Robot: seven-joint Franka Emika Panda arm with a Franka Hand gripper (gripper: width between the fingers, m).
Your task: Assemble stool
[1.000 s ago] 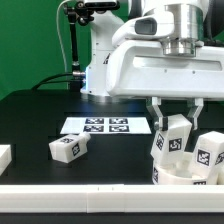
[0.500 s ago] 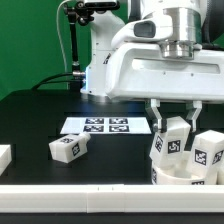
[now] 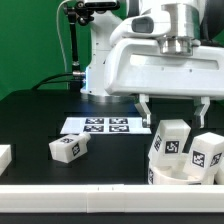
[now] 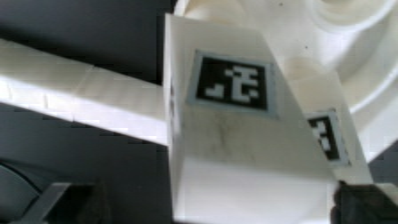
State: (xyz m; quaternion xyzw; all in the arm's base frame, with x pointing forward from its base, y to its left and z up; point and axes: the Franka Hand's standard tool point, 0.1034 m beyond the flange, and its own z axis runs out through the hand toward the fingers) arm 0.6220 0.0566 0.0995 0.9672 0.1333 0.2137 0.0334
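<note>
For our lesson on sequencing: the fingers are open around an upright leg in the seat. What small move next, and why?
Probably lift straight up. The fingers stand open either side of the upright leg, which stands in the seat; moving sideways might knock it. A loose leg lies on the table to fetch.

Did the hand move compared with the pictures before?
Yes. The hand opened: its fingers spread outward off the upright leg in the seat; one finger now stands nearer the marker board.
</note>
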